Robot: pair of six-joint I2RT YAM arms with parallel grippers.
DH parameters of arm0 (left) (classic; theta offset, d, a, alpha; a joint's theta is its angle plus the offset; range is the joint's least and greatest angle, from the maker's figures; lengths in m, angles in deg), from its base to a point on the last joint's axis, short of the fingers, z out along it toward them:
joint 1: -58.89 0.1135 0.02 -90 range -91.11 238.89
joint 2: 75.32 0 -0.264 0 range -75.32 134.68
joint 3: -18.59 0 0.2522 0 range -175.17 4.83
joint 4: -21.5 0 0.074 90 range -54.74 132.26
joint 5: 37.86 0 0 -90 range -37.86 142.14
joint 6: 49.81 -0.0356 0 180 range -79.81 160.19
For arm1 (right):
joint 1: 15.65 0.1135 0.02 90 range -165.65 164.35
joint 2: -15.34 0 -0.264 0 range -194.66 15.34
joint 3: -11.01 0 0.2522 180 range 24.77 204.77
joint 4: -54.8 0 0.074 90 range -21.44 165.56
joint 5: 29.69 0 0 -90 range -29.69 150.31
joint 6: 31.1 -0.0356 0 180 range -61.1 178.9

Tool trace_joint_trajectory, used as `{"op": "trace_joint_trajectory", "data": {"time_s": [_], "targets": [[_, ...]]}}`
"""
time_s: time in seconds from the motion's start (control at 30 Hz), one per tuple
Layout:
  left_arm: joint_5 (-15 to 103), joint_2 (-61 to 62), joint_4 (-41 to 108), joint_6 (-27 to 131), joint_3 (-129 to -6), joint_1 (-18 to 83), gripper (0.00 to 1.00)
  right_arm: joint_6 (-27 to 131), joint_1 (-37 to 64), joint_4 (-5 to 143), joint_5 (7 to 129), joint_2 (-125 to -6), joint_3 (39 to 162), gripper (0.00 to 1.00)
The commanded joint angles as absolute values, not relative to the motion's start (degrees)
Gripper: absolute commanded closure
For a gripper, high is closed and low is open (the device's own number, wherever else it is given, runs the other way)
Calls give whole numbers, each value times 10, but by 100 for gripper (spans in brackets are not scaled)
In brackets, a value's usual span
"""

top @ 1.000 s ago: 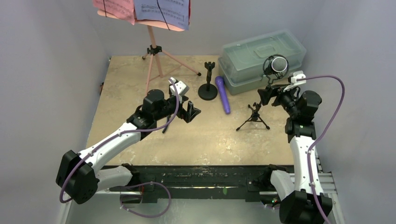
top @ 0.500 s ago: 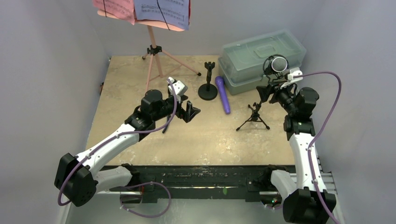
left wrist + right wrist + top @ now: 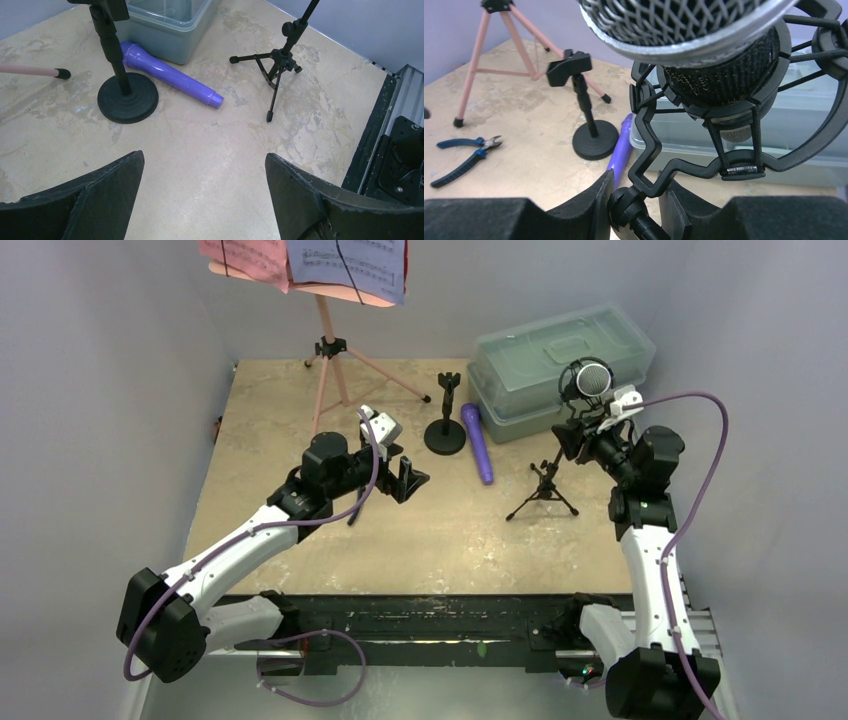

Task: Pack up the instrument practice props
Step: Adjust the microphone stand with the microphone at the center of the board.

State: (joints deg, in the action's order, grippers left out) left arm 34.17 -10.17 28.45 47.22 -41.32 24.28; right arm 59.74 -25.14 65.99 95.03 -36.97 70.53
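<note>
Right gripper (image 3: pixel 636 194) clamped on stem of wire cradle carrying black silver-headed mic (image 3: pixel 684 25), mesh head up, held above table near translucent lidded box (image 3: pixel 560 352); contents cannot be made out. Left gripper (image 3: pixel 204 162) has pads wide apart over mottled tan table (image 3: pixel 210 145). Purple mic (image 3: pixel 170 75) lies flat between round-base support (image 3: pixel 127 97) and tripod support (image 3: pixel 280 55). Printed staves, too small to read, on sheets (image 3: pixel 345 260) atop pink rack (image 3: pixel 330 345).
</note>
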Motion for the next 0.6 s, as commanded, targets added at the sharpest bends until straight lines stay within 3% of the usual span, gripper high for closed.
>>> {"op": "trace_joint_trajectory", "data": {"time_s": [0.0,0.23,0.57], "targets": [[328,-113,259,481,-415,246,10,657,-251,690,1050,-351,745,86],[325,-113,259,479,-415,246,10,691,-256,743,1188,-348,762,96],[320,-112,259,477,-414,246,10,708,-256,799,1329,-348,779,99]]}}
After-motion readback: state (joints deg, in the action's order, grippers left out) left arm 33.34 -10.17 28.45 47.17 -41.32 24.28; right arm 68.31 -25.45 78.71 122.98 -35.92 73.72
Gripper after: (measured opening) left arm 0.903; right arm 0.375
